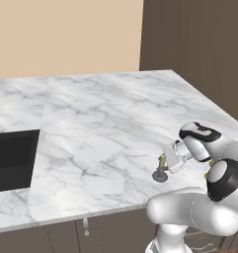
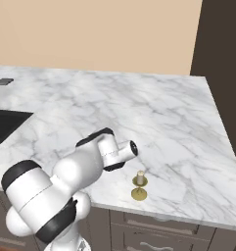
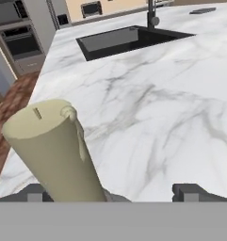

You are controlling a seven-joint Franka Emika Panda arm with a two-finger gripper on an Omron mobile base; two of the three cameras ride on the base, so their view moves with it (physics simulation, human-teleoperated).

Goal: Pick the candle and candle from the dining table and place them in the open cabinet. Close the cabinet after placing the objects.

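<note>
Candle (image 3: 56, 155), olive-beige with a small wick slot on its flat top, stands right in front of the claw (image 3: 112, 190) in the hand view – it rises just beside the left finger tip (image 3: 34, 192) and leans a little, with a drip of wax on its upper edge. The claw is wide open and grips nothing; the right finger tip (image 3: 192, 191) stands well apart from the candle, and I cannot tell if the left tip touches it. In the left base view the same candle (image 1: 161, 162) is upright on its round dark grey dish base (image 1: 160, 176), just beside the claw (image 1: 174, 158), near the front edge of the table (image 1: 105, 123).

The same candle (image 2: 140, 177) looks paler cream, and its small holder brass-coloured, in the right base view – it is below the claw (image 2: 132, 148) in that view and close to the near edge of the table (image 2: 153, 112).

Beyond the claw the white marble with grey veins spreads wide. Farther on, a dark sink (image 3: 129, 40) is sunk into the marble, with a faucet (image 3: 152, 14) behind it. A beige wall (image 1: 66, 34) and a dark brown panel (image 1: 199, 44) close the scene behind.
</note>
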